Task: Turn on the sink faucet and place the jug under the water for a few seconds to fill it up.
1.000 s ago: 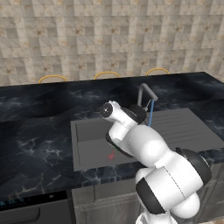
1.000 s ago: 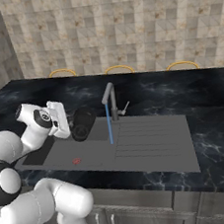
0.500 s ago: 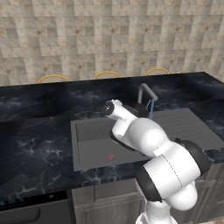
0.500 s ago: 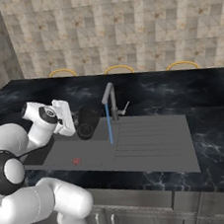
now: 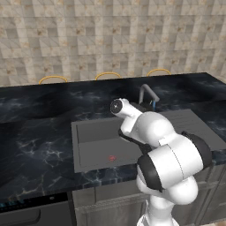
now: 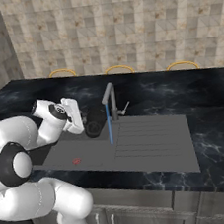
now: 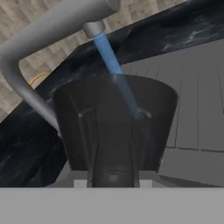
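Jug [image 6: 95, 122] now nearer stream [image 6: 109, 124], gripper-clasped [image 6: 85, 121].

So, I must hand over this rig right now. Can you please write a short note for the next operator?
Gripper: shut on the jug, holding it over the sink.
Sink faucet: on; the water runs down in a thin blue stream.
Jug position: just left of the stream in the right base view; the hand view shows the water passing behind the jug, so whether it enters is unclear.
Done: faucet on, jug picked up and brought to the stream.
Left: get the opening under the water, hold a few seconds.
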Available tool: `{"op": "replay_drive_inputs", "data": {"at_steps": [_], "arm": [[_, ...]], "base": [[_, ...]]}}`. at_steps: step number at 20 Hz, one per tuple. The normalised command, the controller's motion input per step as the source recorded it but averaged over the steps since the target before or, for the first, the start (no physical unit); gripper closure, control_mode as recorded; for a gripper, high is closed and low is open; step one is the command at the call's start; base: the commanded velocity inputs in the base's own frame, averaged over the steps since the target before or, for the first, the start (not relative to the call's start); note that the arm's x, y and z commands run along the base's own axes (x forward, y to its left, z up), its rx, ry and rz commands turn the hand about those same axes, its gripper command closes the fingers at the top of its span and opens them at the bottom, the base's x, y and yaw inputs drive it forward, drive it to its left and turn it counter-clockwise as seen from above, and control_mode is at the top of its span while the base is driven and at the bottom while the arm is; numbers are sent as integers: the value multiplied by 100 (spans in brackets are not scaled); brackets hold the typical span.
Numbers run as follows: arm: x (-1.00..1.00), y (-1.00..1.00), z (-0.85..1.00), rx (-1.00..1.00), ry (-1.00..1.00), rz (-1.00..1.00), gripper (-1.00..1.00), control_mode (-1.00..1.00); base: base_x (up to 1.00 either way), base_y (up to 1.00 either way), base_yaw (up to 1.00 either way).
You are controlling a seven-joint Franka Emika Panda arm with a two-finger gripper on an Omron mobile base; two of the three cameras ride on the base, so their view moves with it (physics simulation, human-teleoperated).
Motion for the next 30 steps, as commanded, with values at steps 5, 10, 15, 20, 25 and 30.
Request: {"op": "replay_drive_inputs", "data": {"at_steps": [5,10,15,20,25,30], "arm": [[6,-9,1,0,0,0,100,-100],[5,-32,5,0,0,0,100,-100],[17,-16,0,0,0,0,100,-100],[-1,-19,17,0,-7,0,100,-100],[-9,-31,40,0,-12,0,100,-100],[-2,-8,4,0,-7,0,100,-100]], "base": [[0,0,0],[0,0,0],[0,0,0],[0,0,0],[0,0,0],[0,0,0]]}}
